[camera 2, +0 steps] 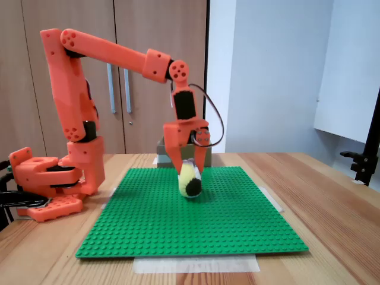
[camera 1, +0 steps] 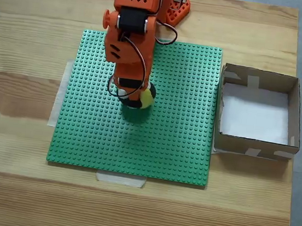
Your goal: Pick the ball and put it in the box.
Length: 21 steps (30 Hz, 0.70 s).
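While pinched, ball (camera 2: 189,180) shows yellow (one black panel).

Items counted: one ball (camera 1: 144,98), one box (camera 1: 258,112), and one green studded baseplate (camera 1: 164,142), the box standing just beside the baseplate. One orange arm (camera 2: 113,53) and one desk (camera 1: 10,184) are present.

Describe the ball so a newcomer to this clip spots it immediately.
Find the green studded baseplate on the wooden table. Near its middle, the orange arm's gripper closes around a small soft yellow, black and white ball, the only round thing there; the brown cardboard box sits beside the plate.
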{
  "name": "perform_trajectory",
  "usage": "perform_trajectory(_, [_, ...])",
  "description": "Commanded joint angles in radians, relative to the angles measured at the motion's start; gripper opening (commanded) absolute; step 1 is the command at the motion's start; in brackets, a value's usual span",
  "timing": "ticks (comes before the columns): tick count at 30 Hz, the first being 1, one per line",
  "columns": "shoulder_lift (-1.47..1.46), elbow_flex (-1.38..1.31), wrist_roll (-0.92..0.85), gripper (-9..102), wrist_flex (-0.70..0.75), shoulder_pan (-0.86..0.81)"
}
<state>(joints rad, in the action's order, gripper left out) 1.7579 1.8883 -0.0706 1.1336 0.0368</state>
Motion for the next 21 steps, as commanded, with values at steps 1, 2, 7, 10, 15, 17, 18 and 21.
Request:
perform_trajectory(1, [0.023,-0.123,-0.017,-1,0.057,-0.009])
perform_trajectory(2, [0.023,-0.146,-0.02,-1,0.074,-0.009])
perform_trajectory(7, [0.023,-0.27,-0.023,-1,0.161,-0.006])
perform_trajectory(10, [0.023,-0.356,-0.021,-1,0.215,0.008])
perform_trajectory(15, [0.023,-0.514,-0.017,-1,0.293,0.043])
perform_trajectory(17, [0.025,-0.569,-0.015,-1,0.311,0.061])
perform_trajectory(18, [0.025,-0.594,-0.011,-1,0.316,0.069])
perform_trajectory(21, [0.025,-0.658,-0.002,-1,0.319,0.103])
